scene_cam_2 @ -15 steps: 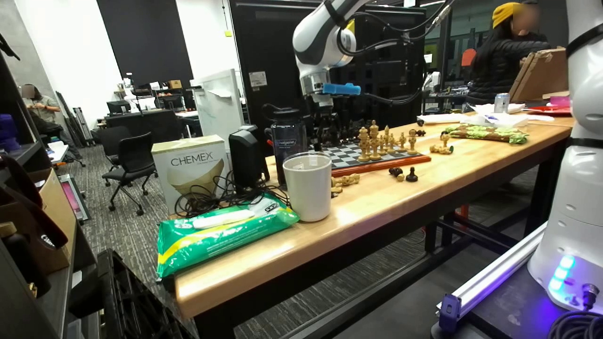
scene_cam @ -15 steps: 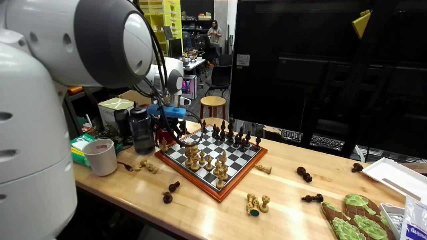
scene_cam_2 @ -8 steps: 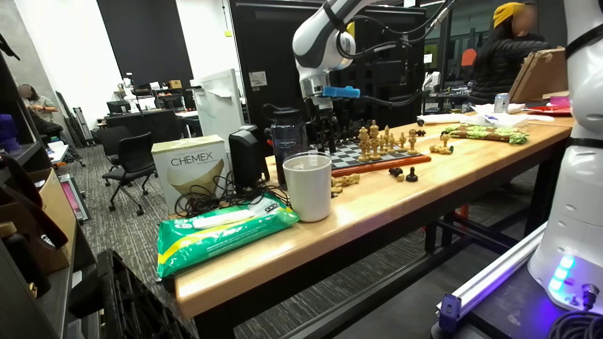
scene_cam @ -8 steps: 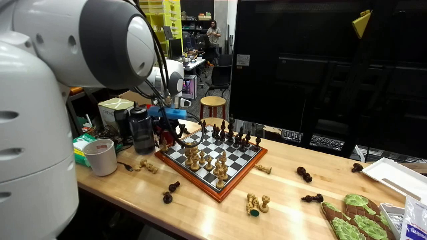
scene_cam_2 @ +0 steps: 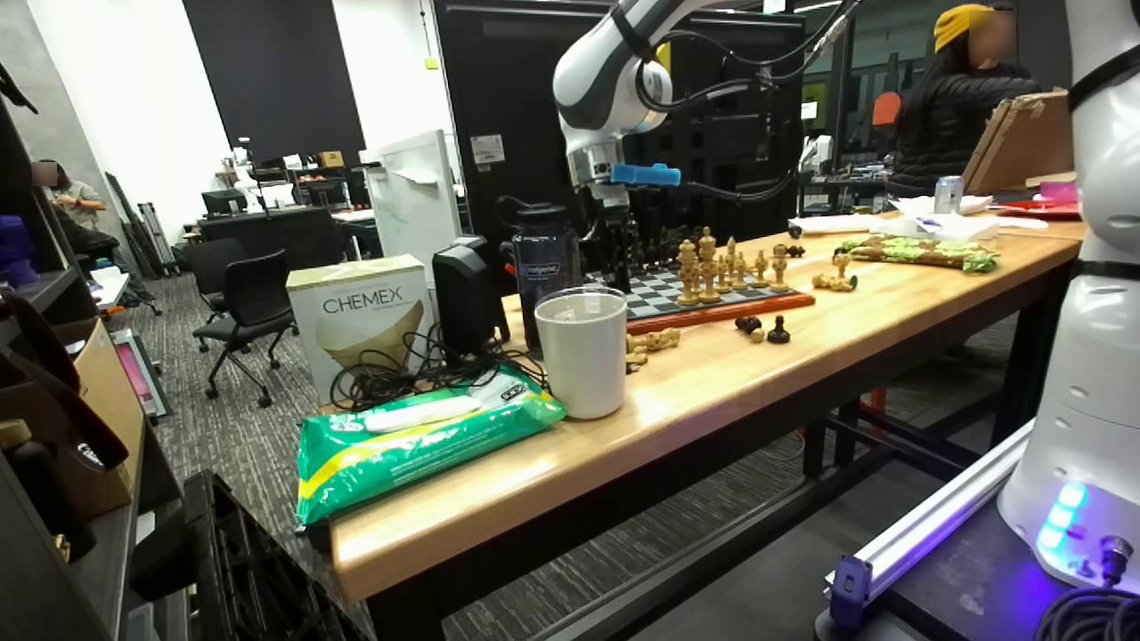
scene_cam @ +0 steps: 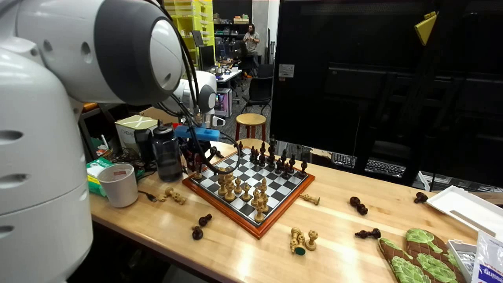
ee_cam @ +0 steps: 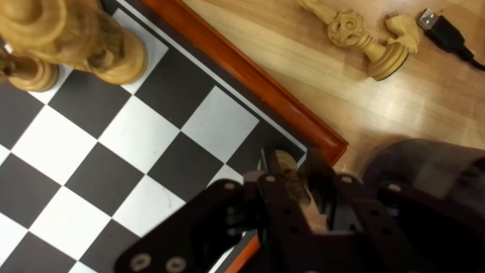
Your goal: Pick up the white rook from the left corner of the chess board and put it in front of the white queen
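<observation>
The white rook, a pale wooden piece (ee_cam: pixel 287 161), stands at the corner of the chess board (ee_cam: pixel 132 132) between the fingers of my gripper (ee_cam: pixel 293 162), which is shut on it. Only its base (scene_cam: pixel 198 175) shows below the dark fingers in an exterior view. In the other direction along the near edge, several white pieces (scene_cam: pixel 230 192) stand grouped on the board; which one is the white queen I cannot tell. My gripper (scene_cam_2: pixel 616 267) points down beside that group in an exterior view, and the rook is hidden there.
A dark water bottle (scene_cam: pixel 167 157) stands close to the gripper, just off the board's corner. A white cup (scene_cam: pixel 120 186), a USB plug (ee_cam: pixel 443 32) and fallen pale pieces (ee_cam: pixel 352 32) lie nearby. Dark pieces (scene_cam: pixel 271 155) line the far side of the board.
The gripper has come down over the corner and its fingers have closed around the rook. The rook's base has shifted slightly to the right in an exterior view.
</observation>
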{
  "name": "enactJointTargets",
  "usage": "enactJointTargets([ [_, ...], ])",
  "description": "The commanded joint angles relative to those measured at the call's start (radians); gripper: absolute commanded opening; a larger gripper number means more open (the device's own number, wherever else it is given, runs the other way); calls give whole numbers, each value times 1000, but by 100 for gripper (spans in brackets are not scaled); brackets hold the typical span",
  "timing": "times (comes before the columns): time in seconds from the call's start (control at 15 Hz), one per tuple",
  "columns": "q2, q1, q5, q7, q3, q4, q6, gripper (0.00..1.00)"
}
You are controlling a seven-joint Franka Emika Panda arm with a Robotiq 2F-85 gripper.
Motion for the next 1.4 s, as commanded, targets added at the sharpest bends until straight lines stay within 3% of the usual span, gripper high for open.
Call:
enactJointTargets([
  [0.0,-5,7,15,-12,-8,3,-4,6],
  [0.8,-44,11,-171,100,-61,99,-75,6],
  [1.33,-64,-12,-185,161,-108,88,-114,6],
])
